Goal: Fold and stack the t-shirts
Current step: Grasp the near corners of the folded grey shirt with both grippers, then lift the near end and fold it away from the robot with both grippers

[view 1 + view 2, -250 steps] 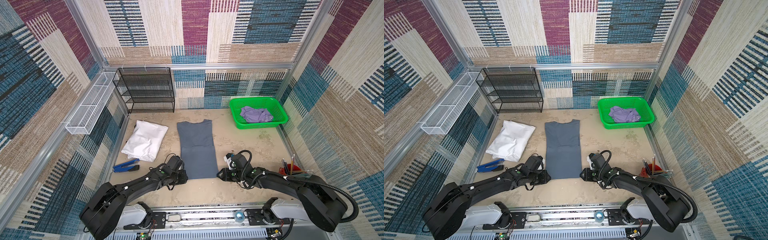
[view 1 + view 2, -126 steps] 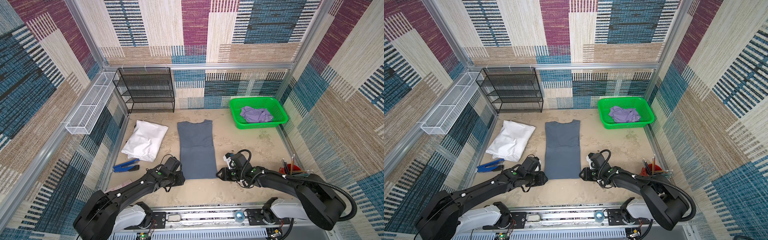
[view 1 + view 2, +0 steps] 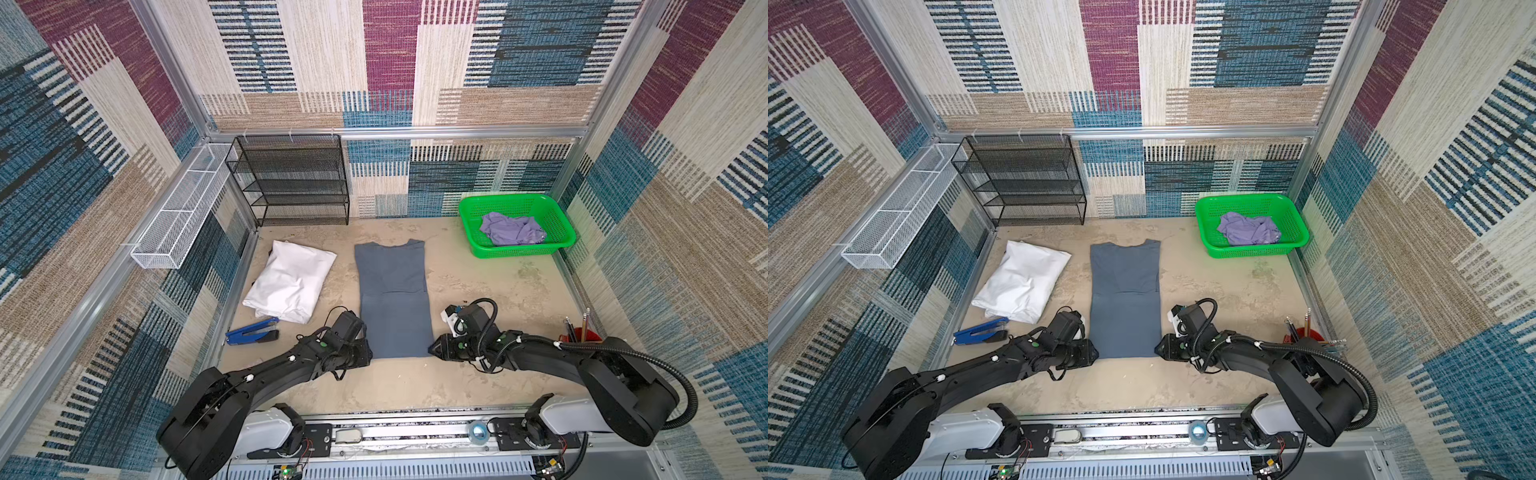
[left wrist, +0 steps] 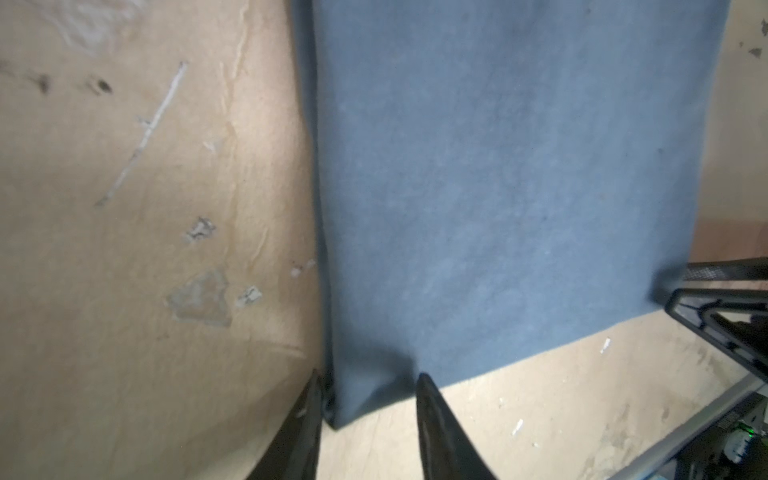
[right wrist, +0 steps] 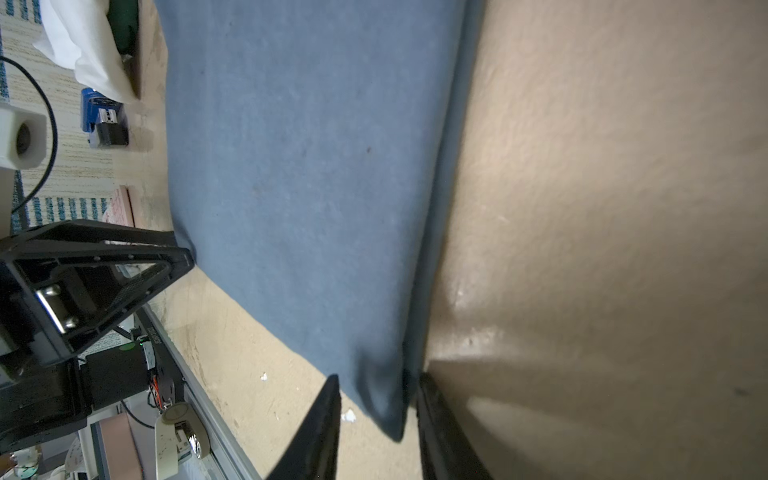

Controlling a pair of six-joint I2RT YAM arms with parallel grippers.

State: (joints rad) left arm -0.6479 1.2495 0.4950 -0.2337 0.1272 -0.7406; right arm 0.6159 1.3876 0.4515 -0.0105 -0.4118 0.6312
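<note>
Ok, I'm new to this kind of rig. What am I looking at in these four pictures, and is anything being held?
Two robot arms with pincer grippers work at a tan table. The two wide pictures look down from above; the two close-ups come from a camera on each wrist. A blue-grey t-shirt, folded into a long strip, lies flat in the middle. The left gripper and right gripper each straddle a near corner, jaws apart, nothing lifted. A lavender t-shirt sits crumpled in the green basket.
</note>
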